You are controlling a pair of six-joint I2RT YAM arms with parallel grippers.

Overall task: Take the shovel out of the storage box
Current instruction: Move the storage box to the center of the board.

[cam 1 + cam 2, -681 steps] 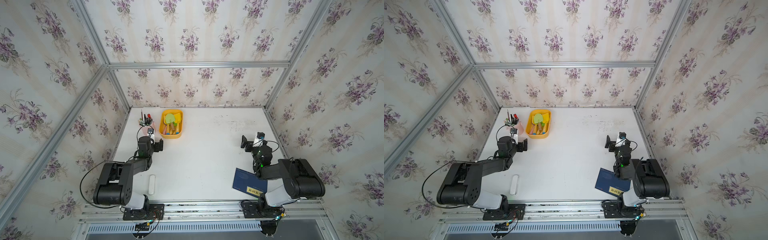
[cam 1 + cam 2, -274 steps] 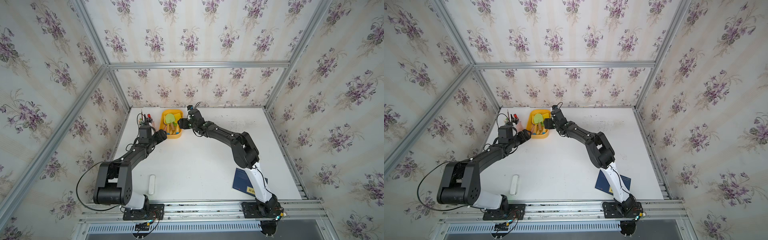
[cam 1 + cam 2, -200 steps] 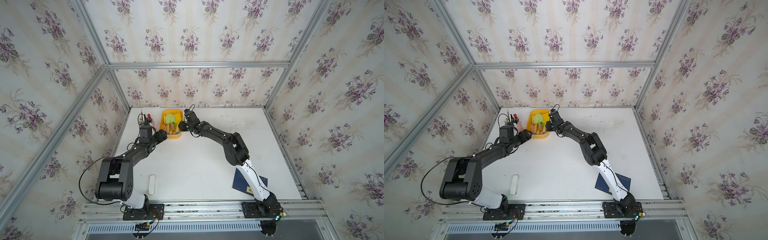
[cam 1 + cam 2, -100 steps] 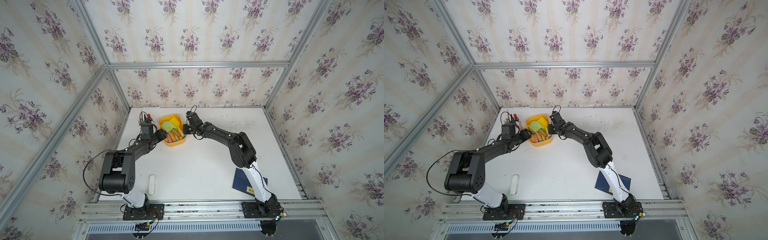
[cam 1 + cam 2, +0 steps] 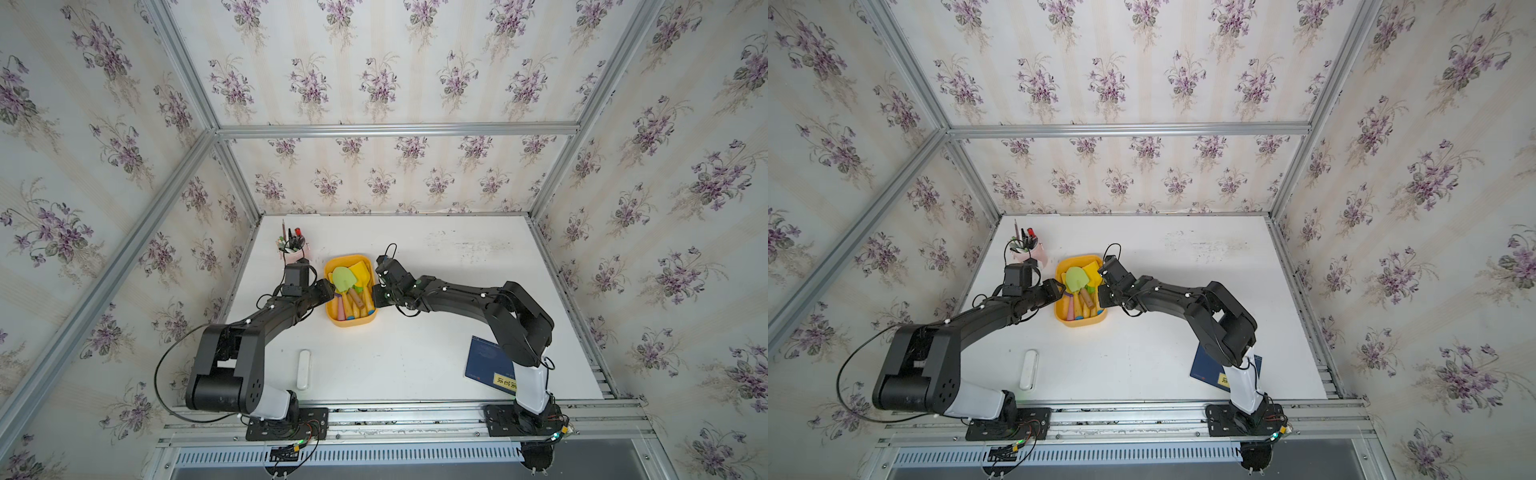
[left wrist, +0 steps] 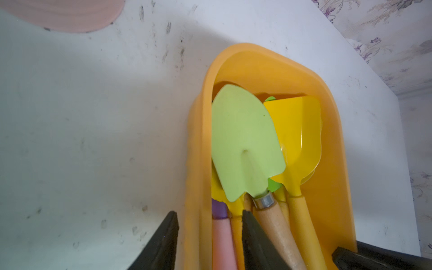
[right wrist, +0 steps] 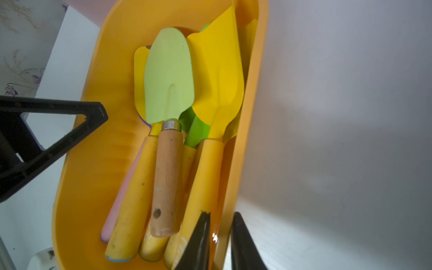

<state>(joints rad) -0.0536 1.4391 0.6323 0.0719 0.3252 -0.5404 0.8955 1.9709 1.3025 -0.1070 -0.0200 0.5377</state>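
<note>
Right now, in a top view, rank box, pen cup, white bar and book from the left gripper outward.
1. Box, its wall between the left gripper's open fingers.
2. Pen cup, just behind.
3. White bar, toward the front.
4. Book, front right.

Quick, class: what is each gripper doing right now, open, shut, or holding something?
The left gripper: part open, closing on one long wall of the storage box.
The right gripper: closed on the storage box's opposite long wall.

storage box (image 5: 351, 323) dragged nearer; now gripped
</note>
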